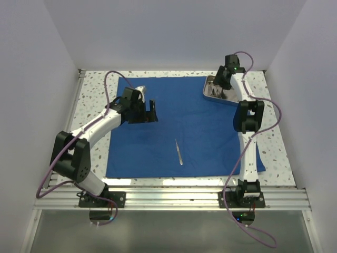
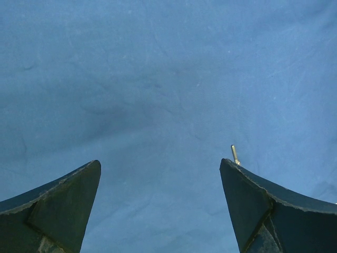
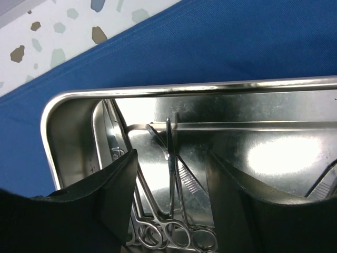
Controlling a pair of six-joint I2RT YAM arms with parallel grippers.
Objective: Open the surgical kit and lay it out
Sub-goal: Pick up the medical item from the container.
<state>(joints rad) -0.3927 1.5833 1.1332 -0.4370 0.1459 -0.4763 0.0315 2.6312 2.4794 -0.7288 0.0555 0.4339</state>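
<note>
I'm hovering the right end effector (image 3: 172,163) over the steel tray (image 3: 174,89) at the far right corner of the blue wrap (image 1: 174,116), fingers apart and straddling the ring-handled forceps (image 3: 170,179) lying inside. For a clean pick I'm planning to drop straight, pinch one pair across the shanks above the rings, and lift slowly – the pairs are lying tight together and could snag. The left end effector (image 2: 160,162) is hanging spread and empty over the flat wrap; the tweezers (image 1: 179,152) are lying mid-wrap.
</note>
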